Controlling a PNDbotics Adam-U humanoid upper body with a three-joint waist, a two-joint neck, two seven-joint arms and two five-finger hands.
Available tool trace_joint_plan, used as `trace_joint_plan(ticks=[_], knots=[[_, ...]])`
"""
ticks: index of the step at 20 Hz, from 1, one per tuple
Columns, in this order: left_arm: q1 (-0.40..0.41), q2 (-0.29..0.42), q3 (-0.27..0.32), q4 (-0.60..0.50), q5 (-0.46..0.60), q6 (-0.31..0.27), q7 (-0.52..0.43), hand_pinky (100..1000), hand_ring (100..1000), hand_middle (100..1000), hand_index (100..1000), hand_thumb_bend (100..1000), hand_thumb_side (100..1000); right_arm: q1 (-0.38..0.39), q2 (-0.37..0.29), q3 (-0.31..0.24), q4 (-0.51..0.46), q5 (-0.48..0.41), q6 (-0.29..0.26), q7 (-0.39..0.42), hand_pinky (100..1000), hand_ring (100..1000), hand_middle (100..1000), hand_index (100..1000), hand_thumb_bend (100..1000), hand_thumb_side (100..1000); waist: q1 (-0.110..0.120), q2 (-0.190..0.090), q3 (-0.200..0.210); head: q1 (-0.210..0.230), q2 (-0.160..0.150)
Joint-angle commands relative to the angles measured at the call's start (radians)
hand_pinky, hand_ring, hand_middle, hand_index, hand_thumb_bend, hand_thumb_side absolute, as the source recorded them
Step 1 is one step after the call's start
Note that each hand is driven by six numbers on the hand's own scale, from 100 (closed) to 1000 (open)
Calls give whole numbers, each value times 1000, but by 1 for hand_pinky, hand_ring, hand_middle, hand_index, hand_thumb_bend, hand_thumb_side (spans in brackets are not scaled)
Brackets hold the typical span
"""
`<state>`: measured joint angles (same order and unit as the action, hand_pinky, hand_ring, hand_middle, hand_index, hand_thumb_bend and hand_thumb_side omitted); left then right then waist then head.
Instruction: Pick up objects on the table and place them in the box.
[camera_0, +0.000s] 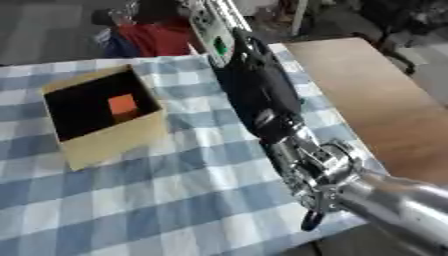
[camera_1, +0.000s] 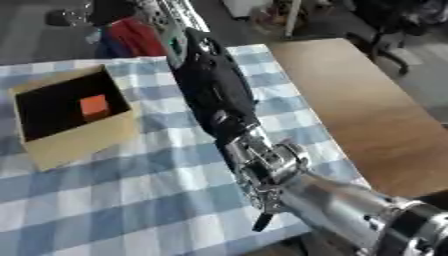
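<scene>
An open cardboard box (camera_0: 115, 141) stands on the left of the blue-and-white checked cloth (camera_0: 175, 195), with an orange block (camera_0: 122, 104) lying inside it. My right arm comes in from the lower right and stretches over the cloth toward the far edge. Its black forearm (camera_0: 251, 62) hangs right of the box, near the back of the table. A long white thing with a green patch (camera_0: 213, 35) sits at the far end of the forearm, in line with it, and runs up out of view. My left hand does not show.
A bare wooden tabletop (camera_0: 376, 95) adjoins the cloth on the right. Red and blue items (camera_0: 153, 39) lie past the far edge, behind the box. Chair legs show at the upper right (camera_0: 394, 50).
</scene>
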<state>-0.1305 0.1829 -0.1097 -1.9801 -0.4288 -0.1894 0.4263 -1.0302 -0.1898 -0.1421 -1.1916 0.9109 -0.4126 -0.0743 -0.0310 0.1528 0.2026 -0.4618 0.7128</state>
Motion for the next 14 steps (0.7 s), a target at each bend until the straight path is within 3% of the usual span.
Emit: trace_joint_plan(ticks=[1, 6, 14], knots=[[-1, 2, 14, -20, -9, 3, 10, 649, 699, 606, 757, 100, 531, 33, -22, -5, -125, -161, 25, 6, 803, 822, 908, 998, 813, 745, 7, -10, -9, 16, 2], [8, 0, 24, -20, -16, 8, 23, 652, 725, 620, 757, 100, 527, 151, -27, 13, -255, -351, 47, 72, 810, 838, 919, 1000, 783, 743, 21, -10, -37, 77, 7], [30, -6, 36, -20, -26, 17, 40, 655, 755, 651, 757, 100, 523, 337, -27, 7, -330, -476, 56, 205, 839, 846, 910, 975, 748, 728, 43, -9, -84, 206, 48]])
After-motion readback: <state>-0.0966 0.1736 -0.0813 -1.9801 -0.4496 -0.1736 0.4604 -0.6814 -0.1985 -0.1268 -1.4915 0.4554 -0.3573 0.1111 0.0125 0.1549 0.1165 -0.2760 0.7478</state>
